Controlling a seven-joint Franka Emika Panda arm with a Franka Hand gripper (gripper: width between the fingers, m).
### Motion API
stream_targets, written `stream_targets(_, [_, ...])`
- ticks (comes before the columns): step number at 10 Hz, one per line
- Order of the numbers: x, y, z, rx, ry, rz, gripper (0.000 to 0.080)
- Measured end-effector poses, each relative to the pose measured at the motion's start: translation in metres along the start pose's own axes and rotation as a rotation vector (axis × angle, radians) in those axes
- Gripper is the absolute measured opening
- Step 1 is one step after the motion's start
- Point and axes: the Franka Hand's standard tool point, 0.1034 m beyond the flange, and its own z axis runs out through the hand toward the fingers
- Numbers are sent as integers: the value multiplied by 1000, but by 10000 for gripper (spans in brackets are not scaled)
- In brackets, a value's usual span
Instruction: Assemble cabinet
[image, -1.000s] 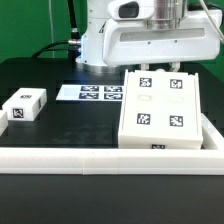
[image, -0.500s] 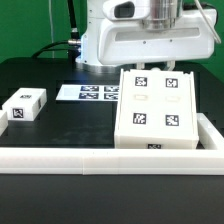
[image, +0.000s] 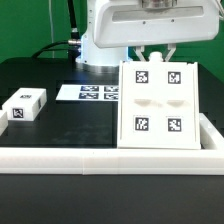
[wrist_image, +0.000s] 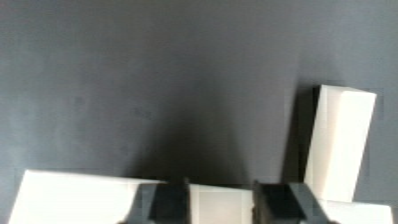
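The cabinet (image: 158, 105) is a large white box at the exterior view's right. It stands tilted up, its face with several black-and-white tags turned to the camera and its lower edge by the rail. My gripper (image: 156, 56) is at its top edge, shut on it. In the wrist view my gripper (wrist_image: 224, 205) has its two dark fingers (wrist_image: 171, 203) on either side of a white wall of the cabinet (wrist_image: 224, 207). A small tagged white drawer block (image: 25, 103) lies apart at the exterior view's left.
The marker board (image: 90, 93) lies flat on the black table behind the middle. A long white border rail (image: 100, 160) runs along the front and up the right side, where it also shows in the wrist view (wrist_image: 340, 140). The robot base stands behind.
The cabinet has tipped up from a slant to standing steeply on its lower edge. My gripper has risen with its top edge.
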Motion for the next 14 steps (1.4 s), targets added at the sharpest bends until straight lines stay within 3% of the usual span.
stream_targets(4, [1,2,-4,1,-15,-3,142])
stream_targets(9, [17,3,-16,2,-13,-21,109])
stream_targets(14, [16,-1,-18,8,-57,-19,76])
